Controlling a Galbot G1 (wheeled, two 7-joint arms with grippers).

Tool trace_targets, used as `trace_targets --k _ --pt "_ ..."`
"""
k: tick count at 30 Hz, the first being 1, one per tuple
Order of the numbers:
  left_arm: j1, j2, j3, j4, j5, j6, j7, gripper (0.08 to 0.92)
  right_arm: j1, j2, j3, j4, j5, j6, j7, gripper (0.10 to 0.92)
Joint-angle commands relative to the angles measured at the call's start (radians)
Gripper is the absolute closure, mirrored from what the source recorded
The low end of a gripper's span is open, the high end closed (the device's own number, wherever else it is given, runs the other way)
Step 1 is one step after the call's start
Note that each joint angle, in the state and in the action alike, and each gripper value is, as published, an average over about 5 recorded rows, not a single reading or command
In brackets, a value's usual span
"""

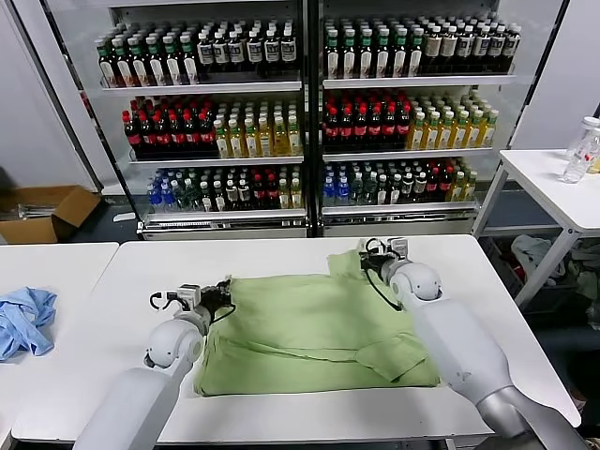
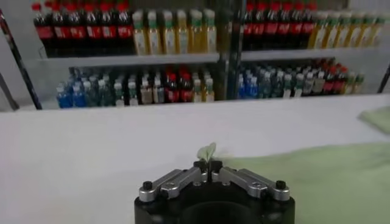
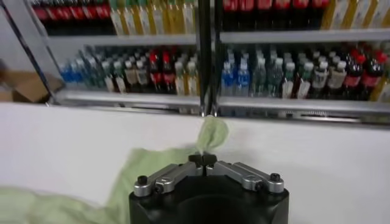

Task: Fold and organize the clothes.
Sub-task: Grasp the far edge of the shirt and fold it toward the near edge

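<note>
The light green polo shirt (image 1: 314,328) is lying spread across the middle of the white surface (image 1: 281,258), its near hem running close to the surface's front edge. The left hand (image 1: 222,292) is pinching the shirt's far left corner, its fingers closed tight on a small tuft of green cloth (image 2: 207,152) that is poking up between them. The right hand (image 1: 367,260) is gripping the far right corner the same way, with a fold of fabric (image 3: 210,135) sticking up past its closed fingertips. Bare surface is lying open beyond both hands, toward the drinks cooler (image 1: 305,112), and also to the left of the shirt. A light blue garment (image 1: 23,319) is sitting well apart on the neighbouring surface to the left.
</note>
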Motion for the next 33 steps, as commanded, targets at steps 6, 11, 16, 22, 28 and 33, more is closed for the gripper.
trace_targets --k 6,11,16,22,28,33 --pt "0.209 0.032 -0.088 -0.336 -0.047 -0.023 -0.006 0.912 -0.278 -0.217 0.145 0.492 0.082 0.0 0.022 0.92" --pt "0.336 0.052 -0.132 -0.424 -0.045 -0.011 0.0 0.912 -0.473 -0.285 0.272 0.664 0.091 -0.007 0.034 0.92" --pt "0.455 0.064 -0.174 -0.496 -0.037 -0.001 0.008 0.912 -0.695 -0.319 0.414 0.797 0.102 -0.014 0.042 0.92" --pt "0.54 0.068 -0.182 -0.517 0.038 0.013 0.032 0.912 -0.928 -0.302 0.557 0.89 0.065 -0.019 0.051 0.92" --pt "0.566 0.065 -0.166 -0.484 0.132 0.05 0.07 0.905 -1.015 -0.252 0.535 0.904 -0.026 -0.046 0.073 0.896" --pt "0.582 0.034 -0.159 -0.501 0.213 0.03 0.05 0.793 -1.023 -0.227 0.5 0.912 -0.099 -0.044 0.072 0.764"
